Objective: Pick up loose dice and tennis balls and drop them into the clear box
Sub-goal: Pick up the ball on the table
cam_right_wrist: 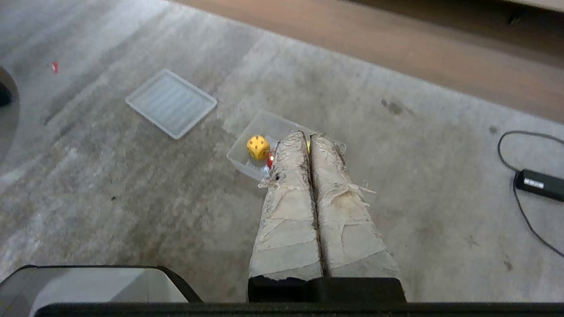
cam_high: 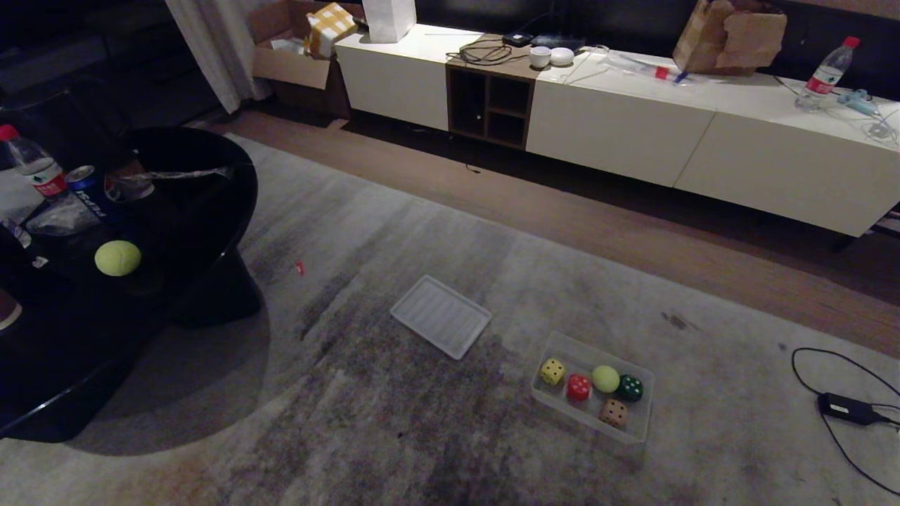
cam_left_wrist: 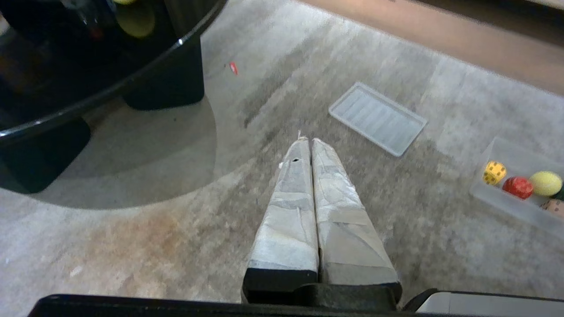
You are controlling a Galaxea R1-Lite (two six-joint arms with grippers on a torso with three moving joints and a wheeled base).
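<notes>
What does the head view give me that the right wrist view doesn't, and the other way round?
Only the head view shows the black table with a tennis ball on it, beside bottles and a can, plus the white cabinet and all five items in the clear box.

Only the right wrist view shows the right gripper, shut and empty, hiding most of the box's contents.

Both show the yellow die in the box, the ribbed panel, the small red bit on the rug and the power adapter.

We note a clear, smooth plastic box, a fuzzy tennis ball on a glossy black table, a matt, mottled carpet, and frayed tape wrapping on both grippers' fingers.
</notes>
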